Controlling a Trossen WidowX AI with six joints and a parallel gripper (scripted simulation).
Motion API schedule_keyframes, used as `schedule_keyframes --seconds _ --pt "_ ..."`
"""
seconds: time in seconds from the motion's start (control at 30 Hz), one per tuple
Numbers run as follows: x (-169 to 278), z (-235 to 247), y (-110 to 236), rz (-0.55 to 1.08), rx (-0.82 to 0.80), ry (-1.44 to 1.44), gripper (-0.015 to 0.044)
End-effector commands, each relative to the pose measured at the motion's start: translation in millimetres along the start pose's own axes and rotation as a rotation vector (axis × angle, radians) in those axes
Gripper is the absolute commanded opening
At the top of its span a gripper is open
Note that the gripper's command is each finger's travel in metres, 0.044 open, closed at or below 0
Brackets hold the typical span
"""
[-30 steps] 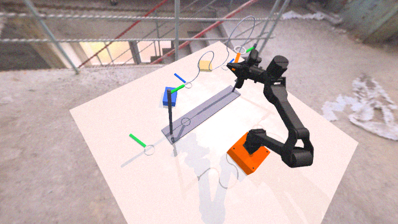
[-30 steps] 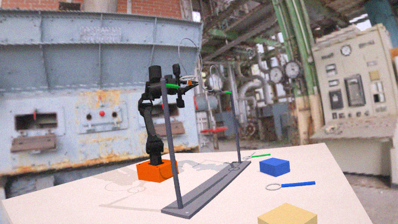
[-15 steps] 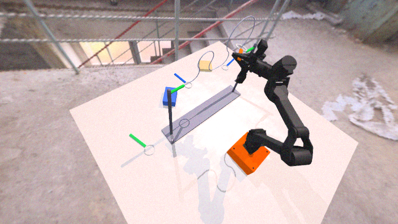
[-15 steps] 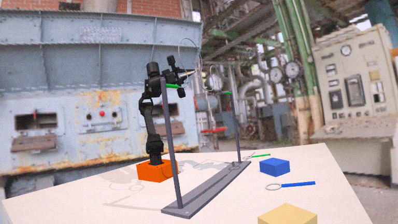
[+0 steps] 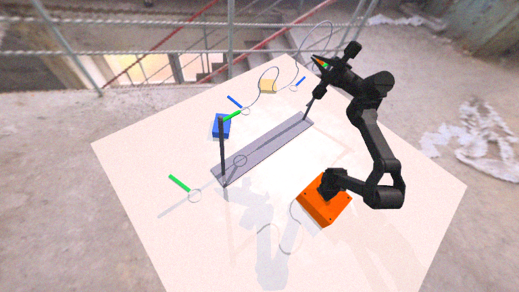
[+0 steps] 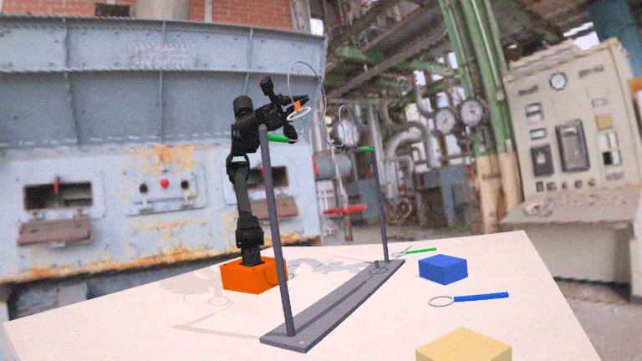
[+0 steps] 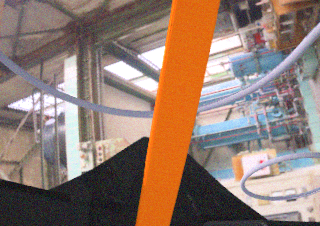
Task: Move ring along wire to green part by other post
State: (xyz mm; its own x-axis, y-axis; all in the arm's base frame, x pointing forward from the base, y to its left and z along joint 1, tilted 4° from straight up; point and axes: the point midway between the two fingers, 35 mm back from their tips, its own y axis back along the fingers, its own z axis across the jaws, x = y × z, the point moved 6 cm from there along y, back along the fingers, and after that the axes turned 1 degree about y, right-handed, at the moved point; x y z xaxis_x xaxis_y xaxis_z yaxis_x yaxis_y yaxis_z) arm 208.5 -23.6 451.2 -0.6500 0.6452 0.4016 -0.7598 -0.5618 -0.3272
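Observation:
My gripper is shut on the orange handle and holds it high in the air. The ring hangs level just above the green part at the top of the post nearest the arm. The thin grey wire loops up beside it; I cannot tell whether the ring touches it. The other post carries the other green part.
The posts stand on a grey base plate. On the table lie a green-handled ring, blue-handled rings, a blue cube and a yellow cube. The arm's orange base is beside the plate.

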Motion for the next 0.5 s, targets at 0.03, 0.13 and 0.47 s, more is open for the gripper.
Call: schedule_keyframes --seconds 0.03,0.13,0.47 --pt "-2.2 9.7 -0.4 -0.003 -0.023 -0.036 -0.015" --pt "-2.8 14.2 -0.1 -0.002 -0.028 -0.046 -0.015" --pt "-3.7 20.1 0.3 -0.001 -0.017 -0.03 -0.015"
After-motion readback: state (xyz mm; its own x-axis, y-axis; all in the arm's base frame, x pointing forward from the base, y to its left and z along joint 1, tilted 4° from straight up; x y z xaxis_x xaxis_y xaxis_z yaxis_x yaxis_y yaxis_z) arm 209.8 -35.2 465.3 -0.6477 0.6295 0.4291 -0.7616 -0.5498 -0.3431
